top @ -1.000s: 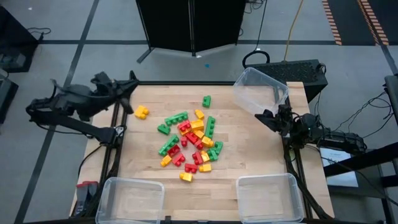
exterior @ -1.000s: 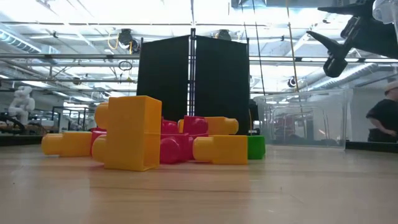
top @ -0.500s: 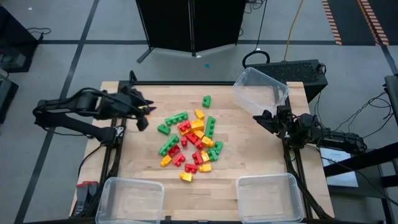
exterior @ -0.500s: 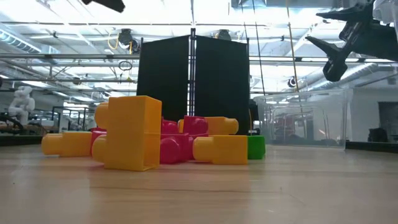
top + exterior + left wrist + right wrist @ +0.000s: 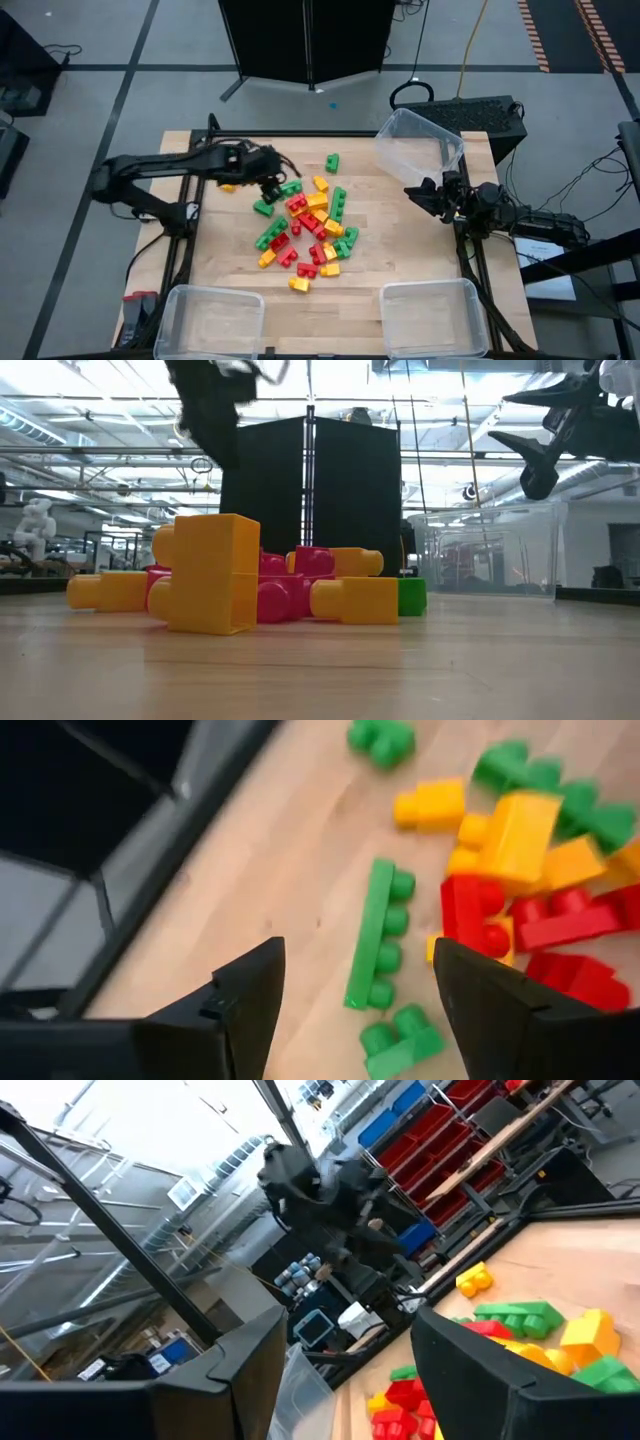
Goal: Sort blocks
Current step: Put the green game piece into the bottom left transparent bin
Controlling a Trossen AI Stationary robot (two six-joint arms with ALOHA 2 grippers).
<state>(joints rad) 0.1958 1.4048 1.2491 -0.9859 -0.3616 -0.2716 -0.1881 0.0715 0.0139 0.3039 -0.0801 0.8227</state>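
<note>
The wooden table (image 5: 400, 260) fills the scene, with three clear bins on it: one standing upright, turned at an angle, at the far right corner, just beyond the right gripper (image 5: 420, 193), and two (image 5: 212, 320) (image 5: 432, 318) at the near edge. The left arm reaches out over the table, and the left gripper (image 5: 275, 178) hangs above the far-left edge of the blocks (image 5: 305, 225), fingers (image 5: 240, 1005) spread apart with nothing between them. Straight ahead of those fingers lies a long green block (image 5: 378, 933), with a small green one (image 5: 400, 1042) right beside it, closer in. Beyond them, the red and yellow-orange pieces are jumbled together mid-table. The right gripper waits at the table's right edge, well apart from the pile, fingers (image 5: 480, 1370) also standing apart and empty. One yellow block (image 5: 227, 186) sits alone under the left arm, behind its gripper.
</note>
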